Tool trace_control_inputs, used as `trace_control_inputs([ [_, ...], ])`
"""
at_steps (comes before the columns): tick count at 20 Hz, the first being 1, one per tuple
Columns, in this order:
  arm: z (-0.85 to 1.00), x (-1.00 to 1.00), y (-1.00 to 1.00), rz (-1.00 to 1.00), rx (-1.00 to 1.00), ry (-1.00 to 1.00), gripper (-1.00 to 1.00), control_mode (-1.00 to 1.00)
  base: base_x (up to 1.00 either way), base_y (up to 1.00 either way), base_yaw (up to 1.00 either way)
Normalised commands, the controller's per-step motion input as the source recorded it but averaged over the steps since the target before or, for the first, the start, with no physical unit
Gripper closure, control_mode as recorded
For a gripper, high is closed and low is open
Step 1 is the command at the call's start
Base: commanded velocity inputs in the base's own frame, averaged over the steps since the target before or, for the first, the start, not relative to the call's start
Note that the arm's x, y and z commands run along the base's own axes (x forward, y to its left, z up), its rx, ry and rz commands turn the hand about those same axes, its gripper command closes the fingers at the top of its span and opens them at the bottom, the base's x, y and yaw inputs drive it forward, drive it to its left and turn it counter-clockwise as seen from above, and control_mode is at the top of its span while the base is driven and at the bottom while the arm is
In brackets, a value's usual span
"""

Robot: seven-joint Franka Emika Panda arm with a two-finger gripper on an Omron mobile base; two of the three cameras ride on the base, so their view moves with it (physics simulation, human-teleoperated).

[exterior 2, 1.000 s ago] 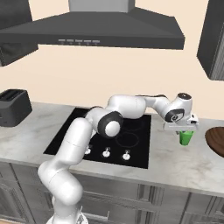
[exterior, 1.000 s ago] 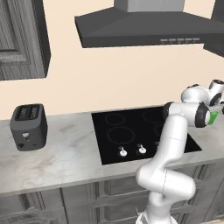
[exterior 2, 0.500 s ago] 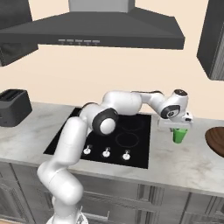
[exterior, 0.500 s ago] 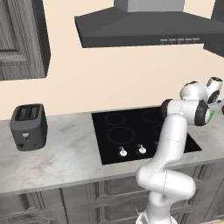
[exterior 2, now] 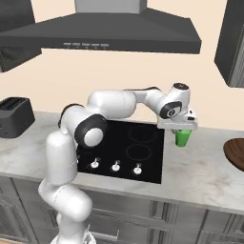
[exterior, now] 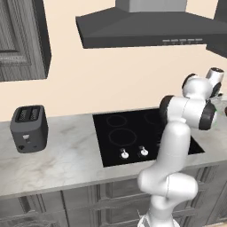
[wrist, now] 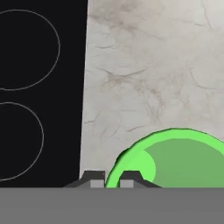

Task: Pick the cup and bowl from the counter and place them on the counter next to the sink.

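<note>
I have the cup [exterior 2: 182,137] pinched by its rim, my gripper [exterior 2: 181,129] closed tight on the wall at its 9 o'clock edge, one finger inside and one outside. That grip lets the cup hang upright below my hand, mouth up, so it can go down flat on its base. In the hand view the cup's [wrist: 173,158] green mouth sits at 5 o'clock, my fingertips [wrist: 93,178] straddling its rim at 6 o'clock.

I hold it in the air over the counter [exterior 2: 200,171], just off the cooktop's [exterior 2: 128,150] right edge. The cooktop fills the 9 o'clock side of the hand view, bare marble the rest. The bowl [exterior 2: 235,153] sits on the counter at 3 o'clock from the cup, cut by the frame edge, untouched. The toaster [exterior: 29,128] stands far off at the counter's other end.

I cannot see the sink from here, so I judge the carry is unfinished and the bowl's turn comes after.
</note>
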Motion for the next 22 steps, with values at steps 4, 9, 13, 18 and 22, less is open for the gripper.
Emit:
trace_control_inputs([
  [4,0.43,-0.8,0.67,-0.01,-0.04,0.0,1.0,-1.0,0.0,0.0,0.0],
  [9,0.58,-0.98,0.55,0.0,-0.03,0.0,1.0,-1.0,0.0,0.0,0.0],
  [13,0.52,-0.99,0.49,-0.01,-0.01,0.0,1.0,-1.0,0.0,0.0,0.0],
  [18,0.46,-0.75,0.88,0.0,-0.02,0.0,1.0,-1.0,0.0,0.0,0.0],
  [22,0.27,-0.31,1.0,0.0,-0.01,-0.05,1.0,-1.0,0.0,0.0,0.0],
])
